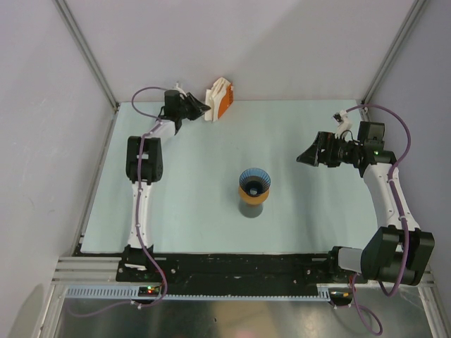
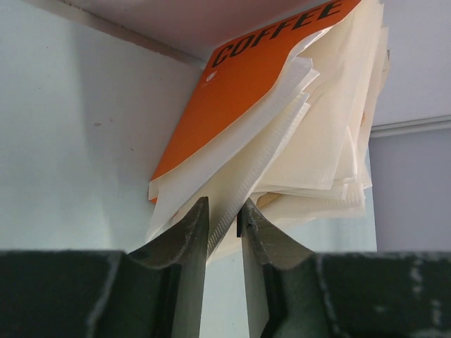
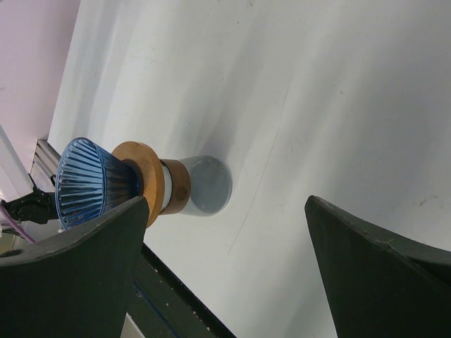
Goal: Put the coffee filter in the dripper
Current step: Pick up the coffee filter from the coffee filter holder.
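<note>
Orange cardboard cover is reading "COFFEE". It is fronting a loose stack of cream paper filters, standing far behind and left of the blue ribbed cone-shaped dripper. The dripper is sitting on a flat orange ring atop a grey cylindrical cup, mid-counter. The left end effector, arm stretching to the stack, is closing on one coffee filter at its crimped edge. The right end effector is hovering right of the dripper, jaws spread wide.
</note>
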{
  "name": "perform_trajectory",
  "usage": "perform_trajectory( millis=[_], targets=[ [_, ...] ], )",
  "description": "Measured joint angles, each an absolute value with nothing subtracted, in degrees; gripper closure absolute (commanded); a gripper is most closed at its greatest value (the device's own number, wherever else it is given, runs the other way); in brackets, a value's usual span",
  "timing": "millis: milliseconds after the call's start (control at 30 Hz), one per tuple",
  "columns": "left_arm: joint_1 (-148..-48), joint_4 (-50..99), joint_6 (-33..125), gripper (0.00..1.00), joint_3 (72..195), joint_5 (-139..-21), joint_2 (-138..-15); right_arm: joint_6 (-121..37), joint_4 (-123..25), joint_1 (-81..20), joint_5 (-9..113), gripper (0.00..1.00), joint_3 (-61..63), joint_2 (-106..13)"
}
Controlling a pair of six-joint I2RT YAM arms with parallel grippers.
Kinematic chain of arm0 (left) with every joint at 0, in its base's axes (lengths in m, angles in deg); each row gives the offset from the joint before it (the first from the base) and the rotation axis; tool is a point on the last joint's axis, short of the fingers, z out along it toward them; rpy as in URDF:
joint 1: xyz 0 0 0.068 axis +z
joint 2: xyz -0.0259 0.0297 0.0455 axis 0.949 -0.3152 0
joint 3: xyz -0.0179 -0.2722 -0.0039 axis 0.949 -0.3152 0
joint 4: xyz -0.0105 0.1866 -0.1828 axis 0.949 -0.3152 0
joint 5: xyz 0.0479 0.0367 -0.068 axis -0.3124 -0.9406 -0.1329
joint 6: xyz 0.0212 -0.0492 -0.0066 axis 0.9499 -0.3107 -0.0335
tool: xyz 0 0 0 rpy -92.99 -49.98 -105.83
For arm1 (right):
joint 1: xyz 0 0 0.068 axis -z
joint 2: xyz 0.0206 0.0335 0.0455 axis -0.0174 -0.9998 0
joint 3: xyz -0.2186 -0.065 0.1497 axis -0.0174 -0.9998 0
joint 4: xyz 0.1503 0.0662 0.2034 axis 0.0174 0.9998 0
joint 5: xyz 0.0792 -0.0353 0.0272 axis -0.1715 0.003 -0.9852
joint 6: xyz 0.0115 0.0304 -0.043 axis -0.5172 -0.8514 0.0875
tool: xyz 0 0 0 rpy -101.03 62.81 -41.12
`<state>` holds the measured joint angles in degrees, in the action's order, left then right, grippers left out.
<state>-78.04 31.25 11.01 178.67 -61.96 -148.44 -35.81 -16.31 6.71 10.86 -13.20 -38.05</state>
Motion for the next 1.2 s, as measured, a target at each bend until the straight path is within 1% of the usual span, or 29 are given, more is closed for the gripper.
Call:
perform_trajectory(
  millis=[133,200,267,433,567,667,1000,1067,1200],
  targets=[
    [-78.0,30.9,10.5,0.92,179.0,-62.0,-148.8,-35.8,-16.3,6.8,10.9,0.01,-13.2,-38.1],
    [-78.1,30.9,10.6,0.97,179.0,-62.0,-148.8,-35.8,-16.3,6.8,10.9,0.01,-13.2,-38.1],
    [-78.1,30.9,11.0,0.99,179.0,-62.0,-148.8,-35.8,-16.3,6.8,10.9,0.01,-13.2,-38.1],
    [-78.2,30.7,13.6,1.00,177.1,-62.5,-147.1,-35.8,-16.3,6.8,10.9,0.01,-13.2,-38.1],
    [-78.4,29.9,17.5,1.00,171.9,-64.0,-141.9,-35.8,-16.3,6.8,10.8,0.00,-13.2,-38.1],
    [-78.4,29.7,20.7,1.00,168.7,-65.3,-136.8,-35.8,-16.3,7.0,10.8,0.01,-13.2,-38.0],
    [-78.4,27.6,31.2,1.00,163.5,-67.9,-122.9,-35.1,-15.8,7.8,10.6,0.01,-13.2,-35.6],
    [-78.4,26.3,34.2,1.00,161.3,-68.1,-119.9,-34.1,-15.3,8.0,10.1,0.01,-13.2,-34.4],
    [-78.5,22.8,43.0,1.00,152.6,-65.8,-109.8,-30.4,-12.4,8.5,8.9,0.00,-12.7,-31.5]
  ],
)
